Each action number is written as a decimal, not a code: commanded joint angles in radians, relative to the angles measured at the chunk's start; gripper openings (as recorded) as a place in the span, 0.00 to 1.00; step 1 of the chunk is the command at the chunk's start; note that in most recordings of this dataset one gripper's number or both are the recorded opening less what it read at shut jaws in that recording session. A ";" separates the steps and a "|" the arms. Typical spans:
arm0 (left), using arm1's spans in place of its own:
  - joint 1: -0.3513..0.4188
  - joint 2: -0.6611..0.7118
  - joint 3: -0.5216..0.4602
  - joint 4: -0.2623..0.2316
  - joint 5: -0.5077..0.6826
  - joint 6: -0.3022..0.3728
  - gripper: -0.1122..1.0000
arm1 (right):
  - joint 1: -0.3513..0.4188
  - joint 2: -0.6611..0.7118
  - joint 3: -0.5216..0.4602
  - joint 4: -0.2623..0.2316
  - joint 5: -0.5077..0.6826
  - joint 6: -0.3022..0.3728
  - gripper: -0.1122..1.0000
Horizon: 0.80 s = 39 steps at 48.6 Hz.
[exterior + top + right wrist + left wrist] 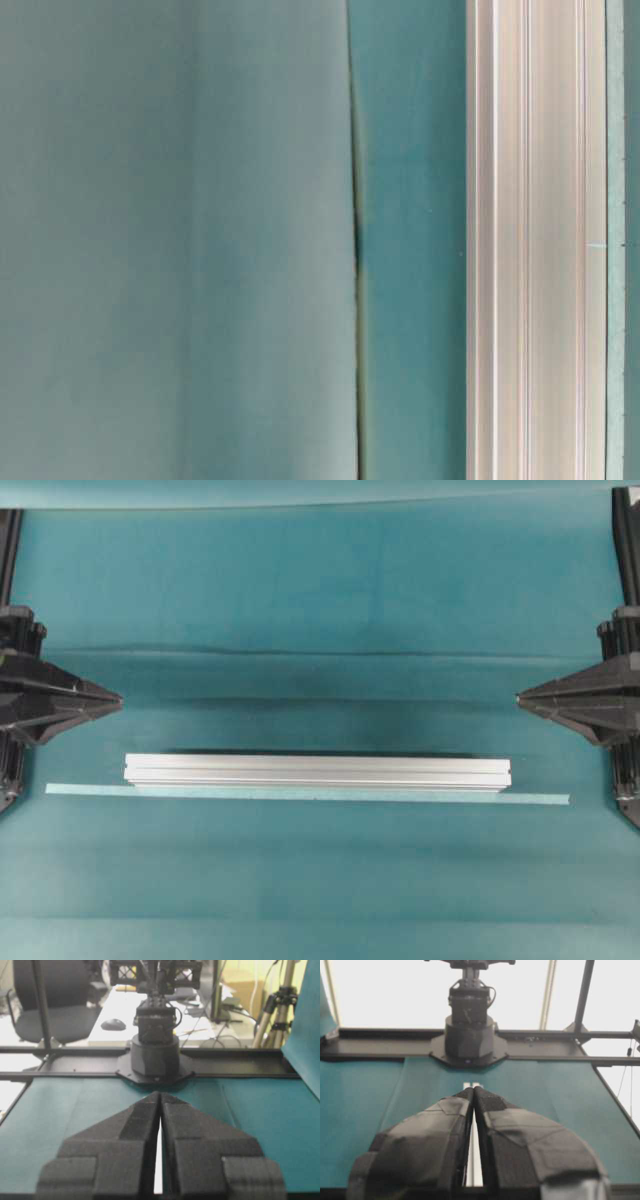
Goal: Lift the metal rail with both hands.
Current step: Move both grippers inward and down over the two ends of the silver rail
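Rail: the metal rail (317,771) lay flat beside the tape strip (540,799), untouched.
Grippers: left gripper (118,702) and right gripper (520,696) were clenched, empty.
Advice: opposite ends should be gripped together (kept level).

No readable text, labels, brands or numbers in any view. The metal rail (317,771) has bare grooved faces with no markings, and the pale tape strip (307,793) just beside it shows only tiny tick marks, nothing legible.
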 commanded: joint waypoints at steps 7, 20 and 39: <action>0.014 0.133 -0.081 0.012 0.164 -0.074 0.15 | -0.021 0.058 -0.025 0.101 0.028 0.061 0.15; 0.012 0.202 -0.164 0.012 0.290 -0.087 0.09 | -0.041 0.172 -0.067 0.114 0.130 0.127 0.11; 0.026 0.298 -0.270 0.012 0.528 -0.087 0.09 | -0.080 0.382 -0.213 0.112 0.416 0.133 0.11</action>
